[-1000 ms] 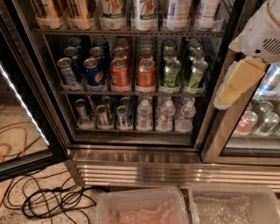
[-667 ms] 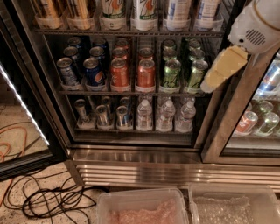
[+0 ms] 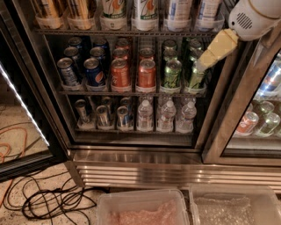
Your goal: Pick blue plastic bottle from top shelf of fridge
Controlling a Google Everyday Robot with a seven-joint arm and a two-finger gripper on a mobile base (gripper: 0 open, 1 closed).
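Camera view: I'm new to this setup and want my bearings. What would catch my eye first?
The fridge fills the view, its middle rack packed with blue, orange and green soda cans. At upper right the pale pincer hangs before the green cans, just below the top shelf where the blue plastic bottle stands. Black cables sprawl on the floor at lower left.

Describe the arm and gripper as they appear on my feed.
The gripper, upper right before the fridge, is pale yellow, tapering to a blunt tip. Its wrist housing is white and rounded, with a round grille of small dark holes.
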